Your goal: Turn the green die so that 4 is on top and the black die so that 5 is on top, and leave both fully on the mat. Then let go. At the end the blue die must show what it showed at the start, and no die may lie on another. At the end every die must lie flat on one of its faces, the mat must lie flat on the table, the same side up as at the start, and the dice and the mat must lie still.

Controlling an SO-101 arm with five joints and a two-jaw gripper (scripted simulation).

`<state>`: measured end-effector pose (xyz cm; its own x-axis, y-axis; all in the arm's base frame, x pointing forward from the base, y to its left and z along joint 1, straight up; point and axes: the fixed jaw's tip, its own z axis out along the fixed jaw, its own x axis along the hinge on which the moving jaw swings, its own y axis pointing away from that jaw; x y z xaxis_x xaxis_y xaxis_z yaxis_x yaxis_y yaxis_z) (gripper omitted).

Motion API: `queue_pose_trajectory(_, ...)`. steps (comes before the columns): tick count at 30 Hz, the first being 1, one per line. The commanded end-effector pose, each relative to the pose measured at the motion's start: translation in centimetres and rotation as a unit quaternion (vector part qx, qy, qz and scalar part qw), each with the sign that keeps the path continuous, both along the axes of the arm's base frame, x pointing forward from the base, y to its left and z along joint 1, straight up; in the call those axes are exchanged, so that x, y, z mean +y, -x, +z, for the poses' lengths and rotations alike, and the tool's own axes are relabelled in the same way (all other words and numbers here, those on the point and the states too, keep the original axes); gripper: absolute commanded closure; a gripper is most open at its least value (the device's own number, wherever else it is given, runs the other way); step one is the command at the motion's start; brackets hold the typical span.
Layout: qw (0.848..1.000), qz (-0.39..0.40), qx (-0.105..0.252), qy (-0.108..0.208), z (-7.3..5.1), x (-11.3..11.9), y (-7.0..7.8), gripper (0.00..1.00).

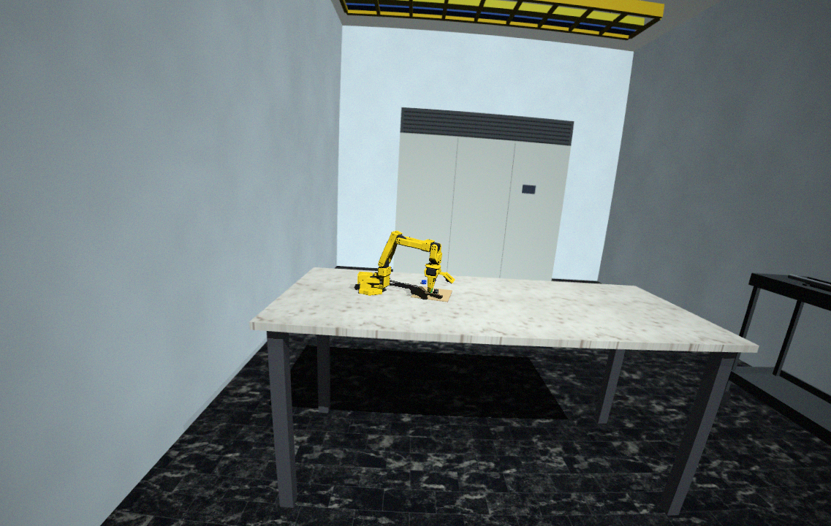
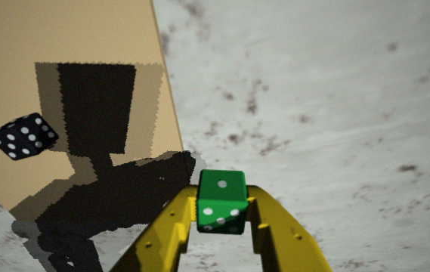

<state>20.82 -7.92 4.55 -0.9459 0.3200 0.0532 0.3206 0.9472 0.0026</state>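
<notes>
In the wrist view my gripper (image 2: pixel 221 205) is shut on the green die (image 2: pixel 221 201) and holds it above the marble table, just off the near right corner of the tan mat (image 2: pixel 75 98). The face of the green die that points away from me shows one pip; the face toward me shows five. The black die (image 2: pixel 23 136) lies on the mat at the left, with a six-pip face in sight. In the exterior view the arm (image 1: pixel 405 261) reaches over the mat (image 1: pixel 434 294) with the gripper (image 1: pixel 430 286) low. A speck of blue, the blue die (image 1: pixel 422 281), shows beside the gripper.
The arm's dark shadow falls across the mat and the table beside it. The marble table (image 1: pixel 503 307) stretches wide to the right. A black cart (image 1: pixel 817 353) stands at the far right of the room.
</notes>
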Motion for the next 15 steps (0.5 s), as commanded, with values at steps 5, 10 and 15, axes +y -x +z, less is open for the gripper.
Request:
queue_pose_trajectory(5,0.999,0.004,-0.039,0.016,1.64,-0.45,-0.72,1.00)
queue_pose_trajectory(10,0.999,0.016,-0.039,0.016,1.63,-0.44,-0.70,1.00)
queue_pose_trajectory(15,0.998,0.045,-0.039,0.016,1.63,-0.43,-0.66,1.00)
